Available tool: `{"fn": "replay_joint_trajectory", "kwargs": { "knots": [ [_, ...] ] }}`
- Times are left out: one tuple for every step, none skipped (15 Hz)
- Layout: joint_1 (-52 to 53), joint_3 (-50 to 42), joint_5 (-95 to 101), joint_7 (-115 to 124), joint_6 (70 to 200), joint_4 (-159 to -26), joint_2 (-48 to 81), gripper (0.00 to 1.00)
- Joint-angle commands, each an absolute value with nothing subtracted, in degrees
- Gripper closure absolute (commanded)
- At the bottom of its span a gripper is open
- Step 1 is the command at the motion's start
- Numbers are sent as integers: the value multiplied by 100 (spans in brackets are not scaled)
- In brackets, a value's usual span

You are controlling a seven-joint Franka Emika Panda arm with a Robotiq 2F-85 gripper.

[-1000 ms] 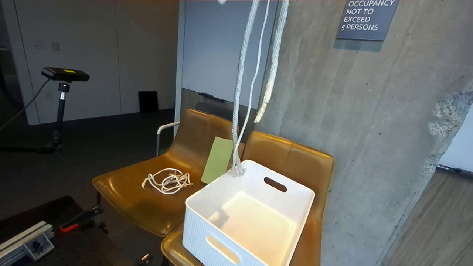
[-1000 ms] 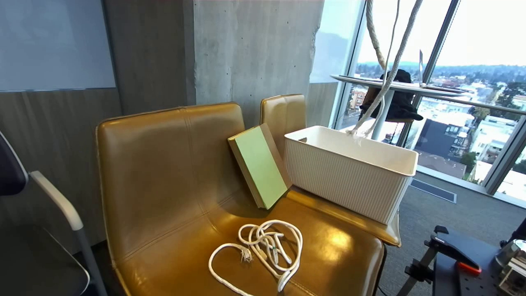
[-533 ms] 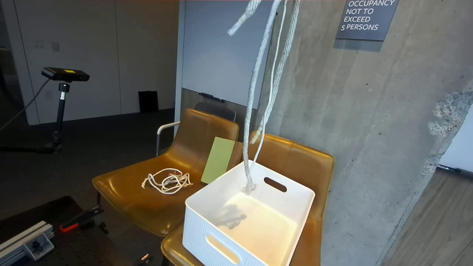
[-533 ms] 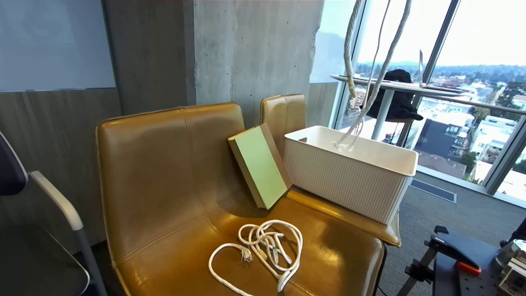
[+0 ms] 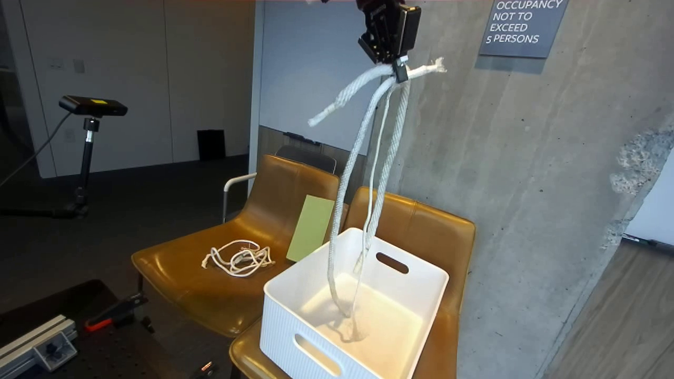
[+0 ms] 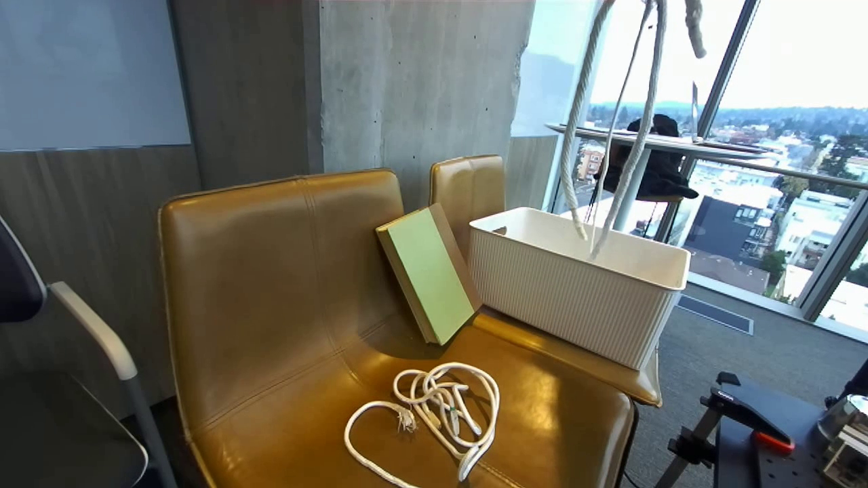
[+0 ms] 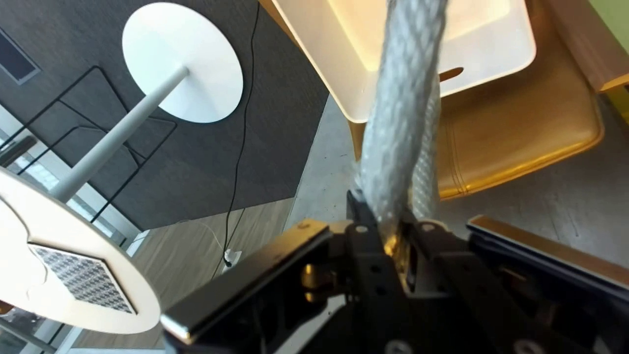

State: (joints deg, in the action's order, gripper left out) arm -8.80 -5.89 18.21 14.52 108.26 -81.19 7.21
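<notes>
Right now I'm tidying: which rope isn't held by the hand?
The tangled rope lying on the brown chair, outside the bin; the other ropes hang from the hand.

White ribbed rectangular plastic bin [image 5: 279, 326]: access from the top. In an exterior view, room inside right of the hanging white braided rope bundle [image 5: 389, 152]. Brown leather chair back [image 5: 432, 229], then grey concrete wall [image 5: 526, 168], block behind; green hardback book [image 5: 309, 226] crowds left side.
</notes>
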Motion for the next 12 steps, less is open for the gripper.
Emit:
{"fn": "replay_joint_trajectory", "kwargs": {
  "knots": [
    [-1028, -642, 1648, 1349, 11694, -9585, 175, 97],
    [-981, -776, 1634, 1309, 11927, -9889, 128, 97],
    [-1029, -827, 1612, 1269, 12219, -10231, 72, 97],
    [-1049, -885, 1611, 1273, 12472, -10554, 16, 97],
    [-1075, -941, 1582, 1245, 12679, -10759, 39, 97],
    [-1081, -978, 1571, 1247, 12840, -10942, 58, 97],
    [-1083, -1008, 1568, 1244, 13026, -11153, 65, 97],
    [-1073, -1021, 1561, 1231, 13168, -11291, 113, 97],
    [-1053, -1026, 1564, 1238, 13291, -11396, 166, 97],
    [-1042, -1023, 1553, 1221, 13406, -11472, 218, 97],
    [-1031, -1018, 1555, 1224, 13514, -11541, 261, 97],
    [-1023, -1017, 1549, 1203, 13589, -11569, 304, 97]
  ]
}}
